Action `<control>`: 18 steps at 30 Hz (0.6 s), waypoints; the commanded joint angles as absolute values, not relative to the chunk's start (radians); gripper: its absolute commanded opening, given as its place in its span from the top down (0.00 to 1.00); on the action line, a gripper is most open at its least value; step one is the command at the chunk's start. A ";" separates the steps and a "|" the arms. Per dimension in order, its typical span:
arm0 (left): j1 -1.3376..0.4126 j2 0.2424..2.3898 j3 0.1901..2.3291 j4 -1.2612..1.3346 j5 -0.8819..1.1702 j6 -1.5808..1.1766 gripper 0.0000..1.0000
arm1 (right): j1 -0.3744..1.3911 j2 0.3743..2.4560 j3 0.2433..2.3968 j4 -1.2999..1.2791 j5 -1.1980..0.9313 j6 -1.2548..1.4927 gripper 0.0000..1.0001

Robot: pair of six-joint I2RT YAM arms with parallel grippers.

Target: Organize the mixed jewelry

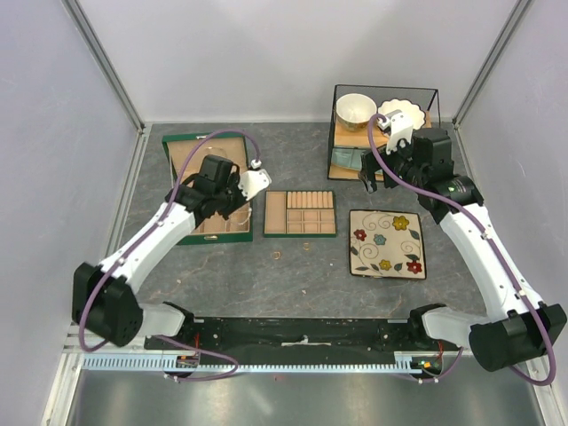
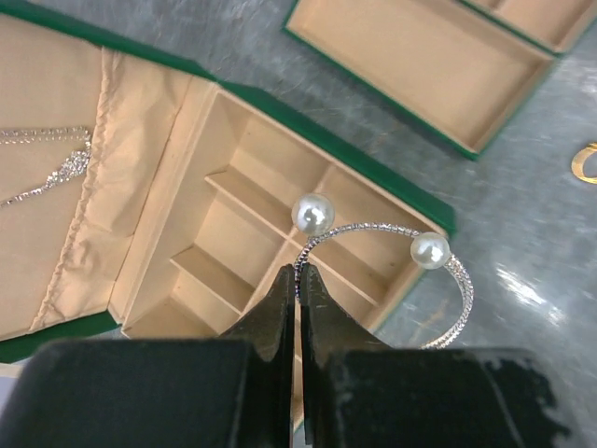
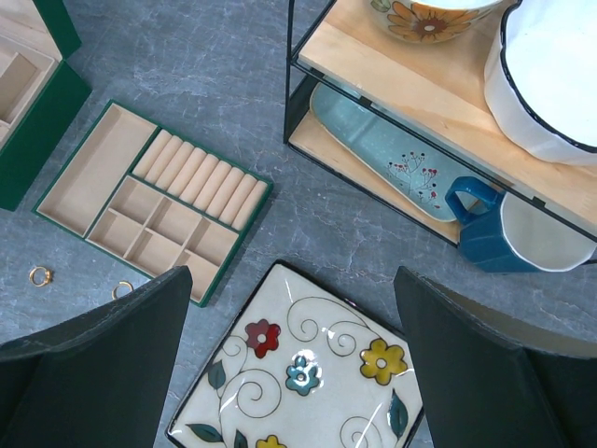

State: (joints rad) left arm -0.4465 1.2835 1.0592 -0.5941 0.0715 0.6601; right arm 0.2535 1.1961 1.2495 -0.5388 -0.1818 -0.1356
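- The left claw (image 2: 298, 275) is pressed together on a thin silver bangle (image 2: 430, 250), pinching its wire just beside one of its two pearl ends.
- The bangle hangs at a corner of the open green jewelry box (image 2: 219, 238). Part of the loop is over the tan compartments and part is past the green rim, over the table (image 1: 293, 275).
- The box sits toward the far left corner of the table.
- A fine necklace (image 2: 65, 168) lies on the padded tan lining of the box lid, well apart from the bangle.
- A separate tray (image 3: 89, 173) with ring rolls and small compartments lies mid-table, just beside the box.
- Two small gold rings (image 3: 39, 275) (image 3: 121, 289) lie on the bare table, close to the tray's edge on the near side.
- The right claw (image 3: 291, 275) is spread wide and holds nothing. It hangs over a flowered plate (image 3: 308, 373) toward the right edge.
- A wire shelf (image 3: 392, 84) stands at the far right corner. It holds bowls, a light blue dish and a blue mug (image 3: 494, 233).
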 commanded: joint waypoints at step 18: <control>-0.266 1.615 1.195 -0.391 -0.054 0.664 0.98 | 0.259 1.175 1.236 -0.505 -0.172 -0.146 0.02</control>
